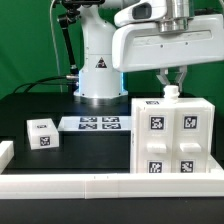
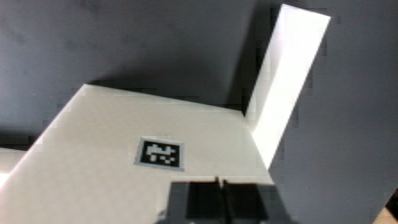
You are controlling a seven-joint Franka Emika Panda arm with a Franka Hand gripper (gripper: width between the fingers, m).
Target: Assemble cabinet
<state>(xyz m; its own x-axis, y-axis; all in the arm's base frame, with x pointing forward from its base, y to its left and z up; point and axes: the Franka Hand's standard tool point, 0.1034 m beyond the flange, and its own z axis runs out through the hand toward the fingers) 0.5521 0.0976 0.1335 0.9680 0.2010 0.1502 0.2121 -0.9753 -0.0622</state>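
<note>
The cabinet (image 1: 170, 138) is a large white boxy body with black-and-white tags on its faces, standing on the black table at the exterior view's right. My gripper (image 1: 172, 91) hangs straight above it, fingertips at its top face. In the wrist view the gripper (image 2: 221, 184) shows two dark fingers (image 2: 196, 200) pressed together with only a thin slit between them and nothing visible in it. Below them lies a white cabinet face (image 2: 125, 130) with one tag (image 2: 164, 153). A narrow white panel (image 2: 290, 70) rises beside that face.
A small lone white tagged cube (image 1: 42, 133) sits at the exterior view's left. The marker board (image 1: 96, 124) lies flat before the robot base (image 1: 98, 75). A low white rail (image 1: 90, 186) borders the table's front and left.
</note>
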